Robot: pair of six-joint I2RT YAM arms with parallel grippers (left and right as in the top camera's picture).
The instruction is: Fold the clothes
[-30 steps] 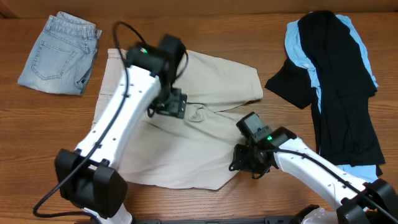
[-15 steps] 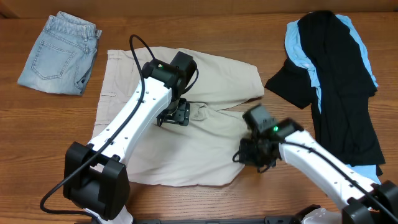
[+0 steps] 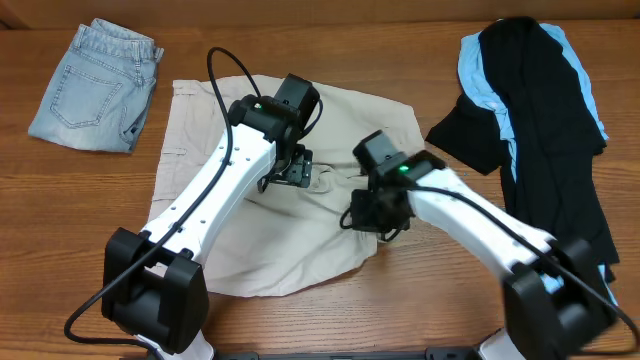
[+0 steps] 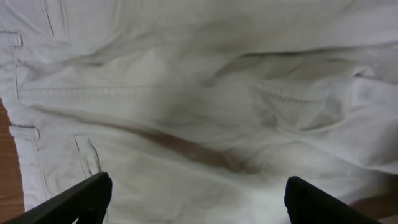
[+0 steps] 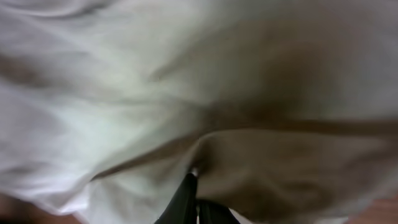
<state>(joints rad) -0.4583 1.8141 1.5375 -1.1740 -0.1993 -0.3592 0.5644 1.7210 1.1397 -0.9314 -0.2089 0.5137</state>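
One pair of beige shorts (image 3: 260,250) lies spread mid-table. Above its middle the left gripper (image 3: 289,172) hangs, fingers wide apart; the right gripper (image 3: 370,218) pinches a fold by its right edge.

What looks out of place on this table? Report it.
The black and light-blue clothes at the right lie in a tangled, unfolded heap, unlike the neatly folded jeans at upper left. The beige garment is creased around its middle.
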